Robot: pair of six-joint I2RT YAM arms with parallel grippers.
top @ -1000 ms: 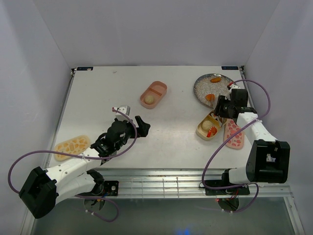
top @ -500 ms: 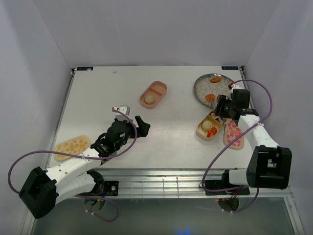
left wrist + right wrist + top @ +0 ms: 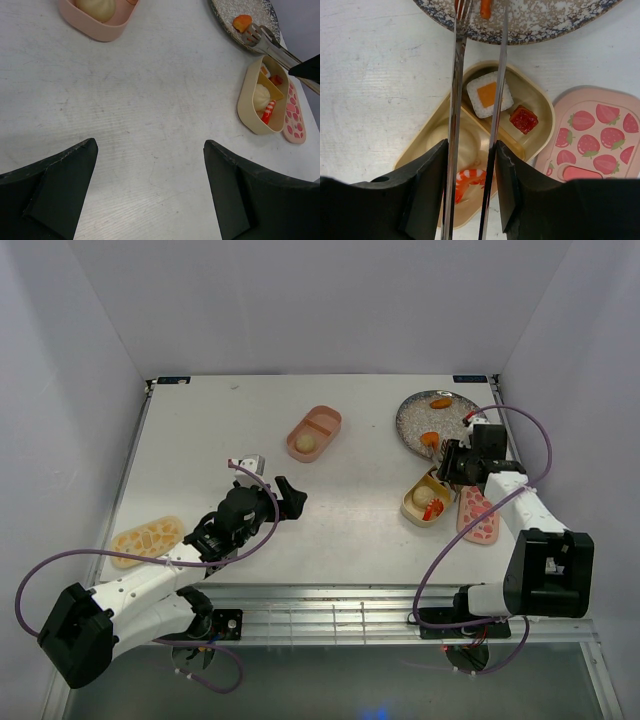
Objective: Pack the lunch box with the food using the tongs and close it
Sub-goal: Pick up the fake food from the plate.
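Note:
My right gripper (image 3: 471,150) is shut on the silvery tongs (image 3: 455,100), one finger pressed on each arm. It hovers over the tan lunch box tray (image 3: 427,132). The tongs' tips reach over the speckled plate (image 3: 545,20) on either side of an orange piece of food (image 3: 485,7). Inside the tan tray lie an orange-topped rice piece (image 3: 489,95), a red cube (image 3: 523,119), a shrimp (image 3: 470,176) and a cream bun (image 3: 472,140). The pink tray (image 3: 314,432) holds a bun. My left gripper (image 3: 150,145) stands open above bare table.
The pink strawberry lid (image 3: 478,513) lies right of the tan tray. A tan-yellow lid (image 3: 147,540) rests at the table's left front. A second orange piece (image 3: 440,402) sits at the far side of the plate (image 3: 410,420).
My right gripper has squeezed the tongs a little narrower and shifted slightly left over the tan tray. The left arm has not moved.

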